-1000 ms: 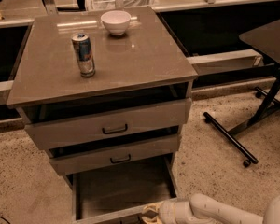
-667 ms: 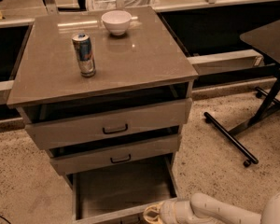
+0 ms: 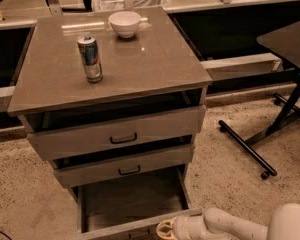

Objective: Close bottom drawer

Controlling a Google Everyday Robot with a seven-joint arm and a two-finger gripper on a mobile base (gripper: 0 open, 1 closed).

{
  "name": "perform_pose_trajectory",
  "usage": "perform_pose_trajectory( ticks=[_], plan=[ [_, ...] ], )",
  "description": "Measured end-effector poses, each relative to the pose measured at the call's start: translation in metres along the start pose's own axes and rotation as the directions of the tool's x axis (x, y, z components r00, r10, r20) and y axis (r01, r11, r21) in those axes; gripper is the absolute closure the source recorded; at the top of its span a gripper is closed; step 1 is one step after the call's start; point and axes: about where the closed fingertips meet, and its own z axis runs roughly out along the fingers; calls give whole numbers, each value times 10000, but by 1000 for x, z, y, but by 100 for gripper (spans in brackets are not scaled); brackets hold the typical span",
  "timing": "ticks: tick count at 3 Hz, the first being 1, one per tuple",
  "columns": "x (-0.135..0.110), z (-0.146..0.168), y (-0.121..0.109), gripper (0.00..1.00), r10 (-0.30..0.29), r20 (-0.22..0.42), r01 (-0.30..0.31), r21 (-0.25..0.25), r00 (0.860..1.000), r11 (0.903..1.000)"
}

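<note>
Your gripper point(image 3: 166, 229), grasp state not discernible, sits at the right front corner of the bottom drawer point(image 3: 132, 201), pulled out past the front edge of the cabinet point(image 3: 140, 79); open floor point(image 3: 225, 184) lies rightward.

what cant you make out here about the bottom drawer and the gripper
- Bottom drawer: its front face and handle are cut off by the camera view's lower edge.
- Gripper, at the right end of that drawer's front, by the same edge: partly cut off, so contact with the front cannot be told.
- Top drawer and middle drawer: insides hidden in shadow under what overhangs them.
</note>
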Motion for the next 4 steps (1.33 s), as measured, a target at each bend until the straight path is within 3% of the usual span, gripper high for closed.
perform_pose_trajectory(
  ticks=[1,3,4],
  plan=[
    [5,1,-1,100,97,-100,-96,57,9999,9999],
    [13,8,-26,100,328,30,-329,225,9995,9992],
    [13,12,-53,73,590,283,-604,525,9979,9968]
  ],
)
